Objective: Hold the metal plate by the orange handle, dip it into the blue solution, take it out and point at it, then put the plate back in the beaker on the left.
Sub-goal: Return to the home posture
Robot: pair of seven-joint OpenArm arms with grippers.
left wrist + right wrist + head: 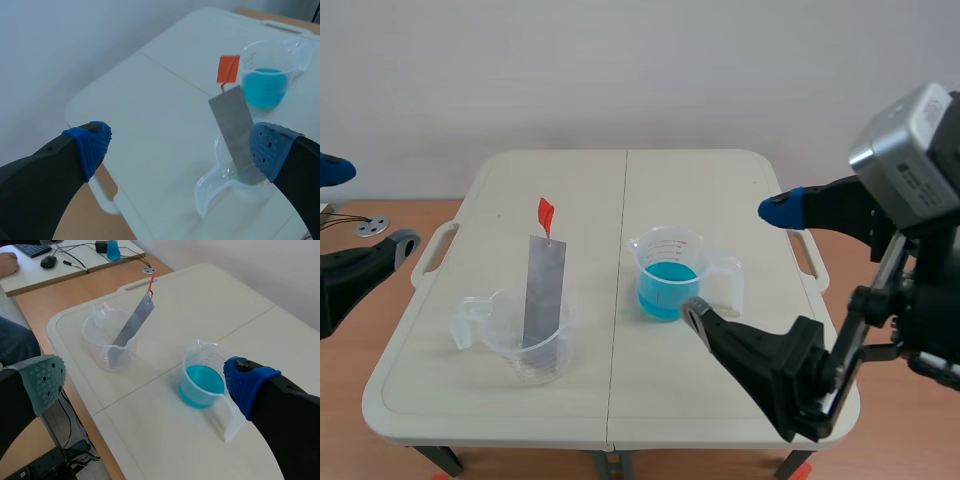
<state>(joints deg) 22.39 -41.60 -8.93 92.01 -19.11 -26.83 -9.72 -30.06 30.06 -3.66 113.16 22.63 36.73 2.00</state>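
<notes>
Scene view: plate parked, both arms off it.
We see the metal plate leaning in the clear left beaker, its orange handle standing above the rim, where we judge a pinch easiest. The blue solution waits alongside. Our left gripper and right gripper both gape wide, gripping and touching nothing.

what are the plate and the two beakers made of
The metal plate looks like bare metal: a dull grey, flat, thin strip. The left beaker and the beaker with blue solution are probably clear plastic: see-through walls, moulded handles.
</notes>
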